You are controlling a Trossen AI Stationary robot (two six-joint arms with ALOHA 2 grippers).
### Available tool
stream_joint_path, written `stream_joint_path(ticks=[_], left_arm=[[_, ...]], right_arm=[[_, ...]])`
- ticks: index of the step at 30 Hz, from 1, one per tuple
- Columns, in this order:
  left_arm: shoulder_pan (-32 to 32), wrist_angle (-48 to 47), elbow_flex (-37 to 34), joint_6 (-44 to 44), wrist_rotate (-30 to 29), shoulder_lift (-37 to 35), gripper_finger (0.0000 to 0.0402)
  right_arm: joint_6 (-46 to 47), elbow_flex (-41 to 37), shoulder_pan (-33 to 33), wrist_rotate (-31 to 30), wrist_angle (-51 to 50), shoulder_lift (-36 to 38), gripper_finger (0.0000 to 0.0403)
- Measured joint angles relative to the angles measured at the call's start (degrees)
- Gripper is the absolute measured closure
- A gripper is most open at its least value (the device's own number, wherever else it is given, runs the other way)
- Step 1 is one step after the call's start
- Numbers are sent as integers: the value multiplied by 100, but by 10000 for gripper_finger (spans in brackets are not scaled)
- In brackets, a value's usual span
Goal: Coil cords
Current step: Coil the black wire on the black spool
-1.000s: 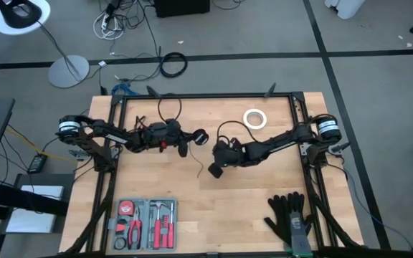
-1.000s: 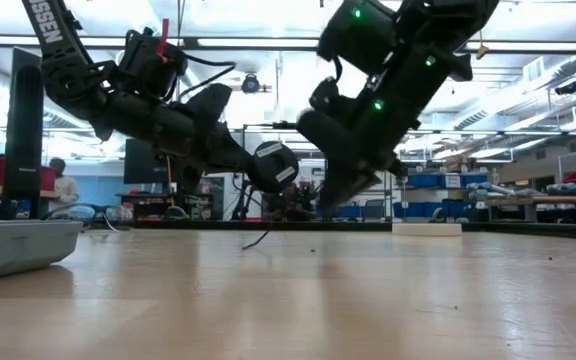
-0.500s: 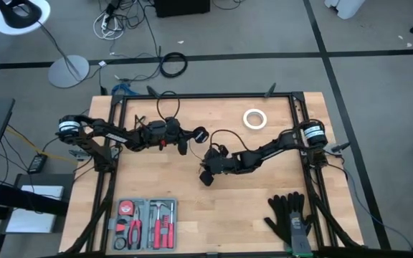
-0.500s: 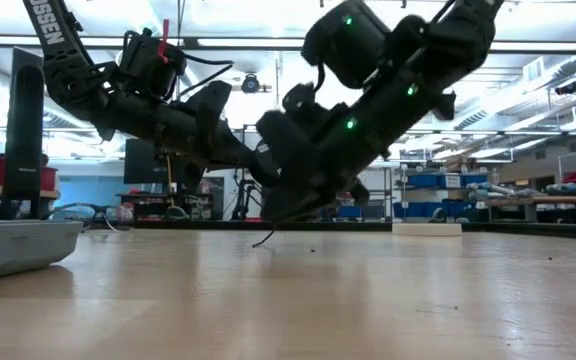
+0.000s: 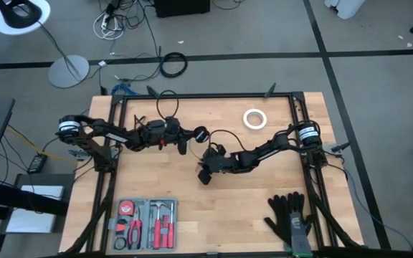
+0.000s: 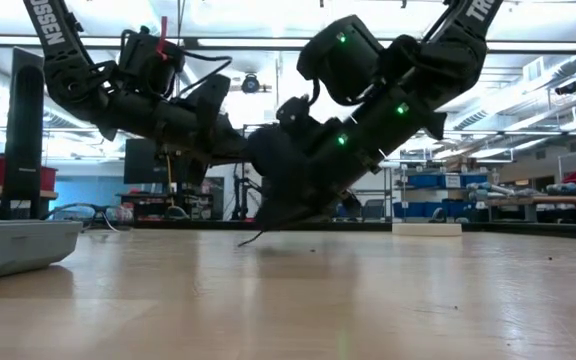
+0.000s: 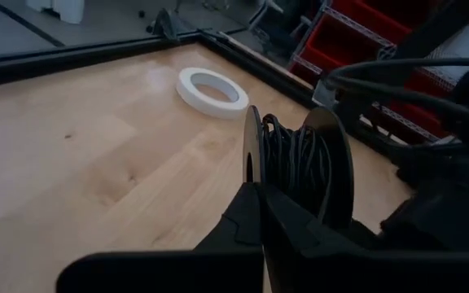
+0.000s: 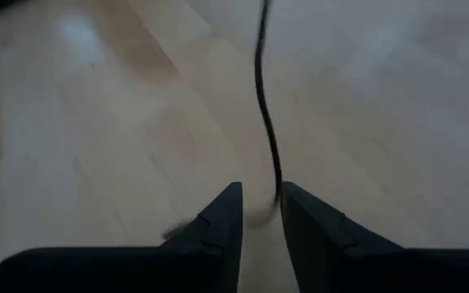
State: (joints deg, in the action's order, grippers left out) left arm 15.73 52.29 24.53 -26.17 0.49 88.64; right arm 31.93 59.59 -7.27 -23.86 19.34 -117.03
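Just left of centre in the overhead frame, my left pincer is pressed together on the small round black spool-like puck, holding it up off the pale wooden surface so the turns already wound on it stay put; I judge that is why it hangs there rather than lying flat. From the puck the long, very thin black cord runs toward the frame's centre, its loose end trailing onto the wood. My right pincer sits just right of centre, tipped down low over the surface, fingers slightly spread with the cord passing through the gap, not yet pinched, placed, I judge, to catch the slack for the next wrap. Farther right, toward the upper edge, a white ring of tape lies flat, well apart from both arms. Beyond the surface the level view shows a workshop with shelves and bins.
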Motion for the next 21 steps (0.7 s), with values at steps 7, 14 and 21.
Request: stream_joint_path(ticks=[7, 14, 21], left_arm=[[4, 217, 0, -78, 76, 0, 402], [30, 249, 0, -81, 97, 0, 401], [93, 191, 0, -112, 451, 0, 401]], right_arm=[[-67, -2, 22, 4, -12, 2, 316], [104, -2, 3, 183, -407, 2, 394], [215, 31, -17, 183, -1396, 226, 399]])
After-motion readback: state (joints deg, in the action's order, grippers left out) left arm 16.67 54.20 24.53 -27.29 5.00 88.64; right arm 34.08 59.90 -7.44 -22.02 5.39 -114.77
